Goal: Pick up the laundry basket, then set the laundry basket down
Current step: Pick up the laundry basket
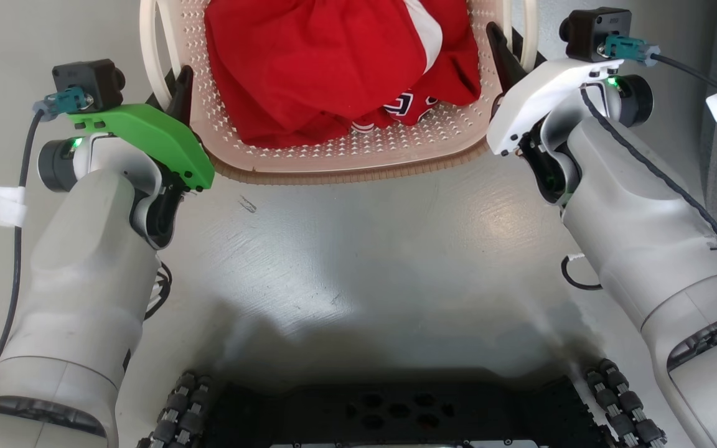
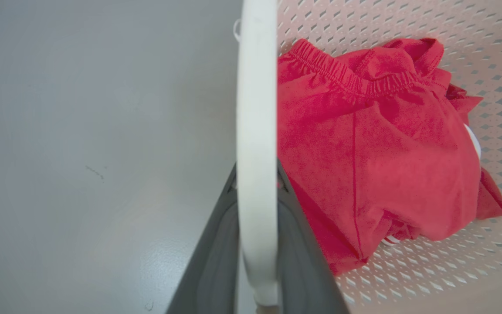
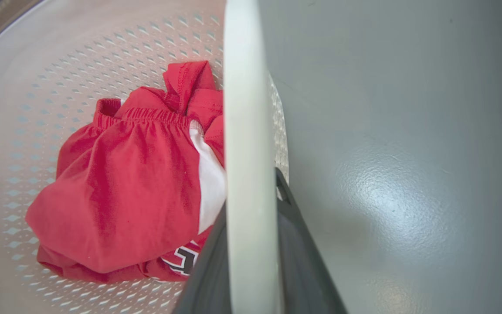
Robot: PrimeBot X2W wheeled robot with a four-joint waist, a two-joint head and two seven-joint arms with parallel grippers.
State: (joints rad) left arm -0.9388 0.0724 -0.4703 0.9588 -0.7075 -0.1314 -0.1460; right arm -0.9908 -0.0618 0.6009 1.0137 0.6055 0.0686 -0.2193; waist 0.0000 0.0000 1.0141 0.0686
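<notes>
The basket (image 1: 333,169) sits at 12 o'clock in the head view, between the two arms, with its far part cut off by the top edge. Whether its base rests on the floor (image 1: 358,261) cannot be told. It holds a crumpled red garment (image 1: 321,62). Judged as a load, it is light: thin, perforated, stiff plastic with soft cloth inside that will not roll. The walls may flex, so the hold points are the two white loop handles, taken together and kept level. The handles are smooth and could slide or pivot in the grip. The opening faces up and the near rim runs from 9 to 3 o'clock. The long axis cannot be confirmed. The left handle (image 1: 149,50) lies at 9 o'clock of the basket and the right handle (image 1: 528,31) at 3 o'clock. The left claw (image 1: 182,87) is clenched on the left handle, one finger against each side. The right claw (image 1: 499,53) grasps the right handle likewise.
</notes>
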